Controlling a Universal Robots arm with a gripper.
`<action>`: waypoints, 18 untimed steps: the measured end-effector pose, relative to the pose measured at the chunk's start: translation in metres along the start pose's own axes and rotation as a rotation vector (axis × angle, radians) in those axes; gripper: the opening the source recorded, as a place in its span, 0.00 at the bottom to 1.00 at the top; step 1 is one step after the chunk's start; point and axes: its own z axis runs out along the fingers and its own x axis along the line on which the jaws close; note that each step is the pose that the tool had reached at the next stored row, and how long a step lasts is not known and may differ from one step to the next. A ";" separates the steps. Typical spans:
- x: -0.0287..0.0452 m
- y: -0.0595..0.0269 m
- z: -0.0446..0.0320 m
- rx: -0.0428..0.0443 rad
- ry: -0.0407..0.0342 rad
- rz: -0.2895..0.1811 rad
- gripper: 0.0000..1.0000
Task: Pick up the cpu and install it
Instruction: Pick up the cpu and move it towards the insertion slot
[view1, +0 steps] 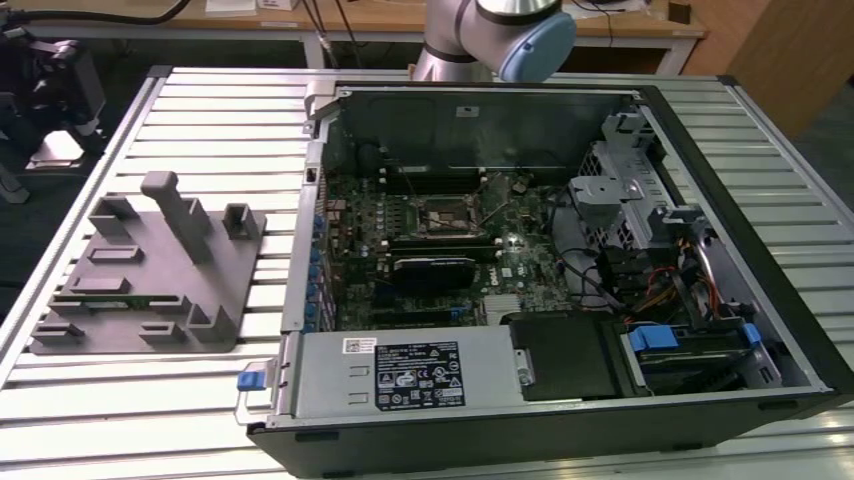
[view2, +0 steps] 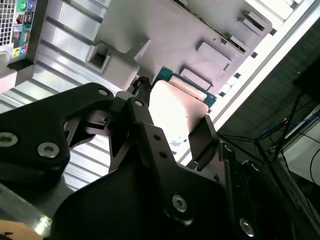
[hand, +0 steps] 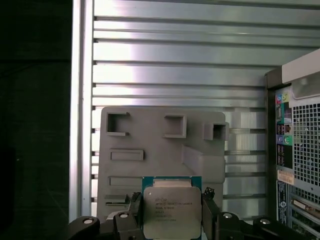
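Note:
The cpu (hand: 171, 210), a flat square chip with a silvery top plate and a green rim, sits between my gripper's (hand: 171, 220) black fingers (hand: 134, 212), which are shut on its two opposite edges. In the second wrist view the cpu (view2: 176, 105) shows pale and bright in the same grip, with my gripper (view2: 175, 122) closed around it. I hold it in the air above the grey plastic fixture tray (hand: 160, 145). In the exterior view the tray (view1: 147, 270) lies to the left of the open computer case (view1: 534, 250), whose motherboard socket (view1: 441, 215) lies near the board's middle.
The ribbed metal table (view1: 200, 100) carries the tray and the case. The case's rear panel with coloured ports (hand: 287, 145) stands beside the tray. The arm's base joint (view1: 501, 35) rises behind the case. The table's edge (hand: 77, 125) drops to a dark floor.

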 end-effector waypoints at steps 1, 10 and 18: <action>-0.0022 0.0000 0.0002 0.0000 0.0000 0.000 0.55; -0.0207 0.0003 0.0014 0.0000 0.0000 0.000 0.55; -0.0390 0.0007 0.0027 0.0001 0.0001 0.000 0.55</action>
